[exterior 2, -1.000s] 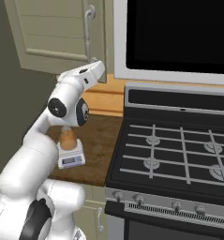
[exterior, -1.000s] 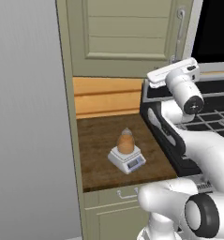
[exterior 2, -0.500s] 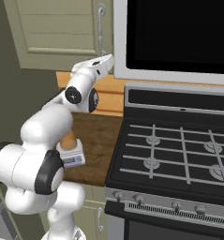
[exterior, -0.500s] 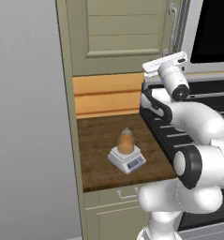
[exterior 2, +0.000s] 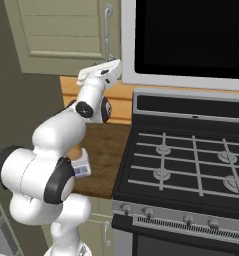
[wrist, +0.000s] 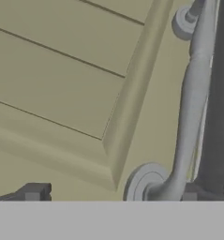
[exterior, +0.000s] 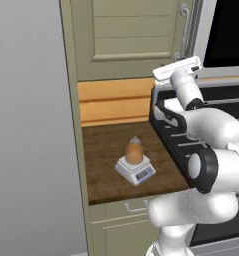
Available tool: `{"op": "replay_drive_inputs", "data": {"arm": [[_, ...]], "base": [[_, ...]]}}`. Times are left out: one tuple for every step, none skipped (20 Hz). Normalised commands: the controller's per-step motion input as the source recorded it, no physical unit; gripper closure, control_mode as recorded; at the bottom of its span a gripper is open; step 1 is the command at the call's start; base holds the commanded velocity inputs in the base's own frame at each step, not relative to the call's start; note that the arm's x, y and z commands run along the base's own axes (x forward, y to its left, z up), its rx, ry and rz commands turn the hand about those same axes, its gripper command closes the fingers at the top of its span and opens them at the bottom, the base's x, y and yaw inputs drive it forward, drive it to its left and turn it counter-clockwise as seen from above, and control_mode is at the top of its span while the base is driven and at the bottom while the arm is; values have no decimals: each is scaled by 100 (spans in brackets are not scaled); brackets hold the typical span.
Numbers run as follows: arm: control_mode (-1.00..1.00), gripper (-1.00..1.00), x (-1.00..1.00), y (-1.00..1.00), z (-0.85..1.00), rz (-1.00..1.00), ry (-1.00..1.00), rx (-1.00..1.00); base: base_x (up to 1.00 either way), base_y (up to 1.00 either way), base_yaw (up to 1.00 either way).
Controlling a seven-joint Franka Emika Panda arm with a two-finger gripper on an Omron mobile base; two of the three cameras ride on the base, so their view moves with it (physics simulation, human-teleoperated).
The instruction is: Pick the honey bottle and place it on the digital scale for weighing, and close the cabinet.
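Directly ahead of the hand, the olive-beige panelled cabinet door [wrist: 76,89] looks like matt painted wood, smooth, with soft bevelled edges. Its curved light grey bar handle [wrist: 190,98], just beside the fingertips, has a dull satin metal look. Below the hand, the dark brown countertop [exterior: 103,150] shows streaky wood grain. On it, the small white-grey digital scale [exterior: 136,171] seems smooth plastic, and the amber-orange honey bottle [exterior: 133,151] looks faintly glossy.

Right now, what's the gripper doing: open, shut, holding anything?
Gripper: open, holding nothing, up against the cabinet door by its handle.
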Motion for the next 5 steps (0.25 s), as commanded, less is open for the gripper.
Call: {"op": "replay_drive_inputs", "data": {"arm": [[-100, -100, -28, -31, 19, -2, -7, 4], [-100, -100, -52, -30, 28, -5, -7, 3], [-100, -100, -67, -28, 28, -6, -6, 3], [-100, -100, -69, -24, 25, -6, -2, 2], [-100, -100, -66, -23, 17, -6, -2, 2]], "base": [[0, 0, 0], [0, 0, 0], [0, 0, 0], [0, 0, 0], [0, 0, 0]]}}
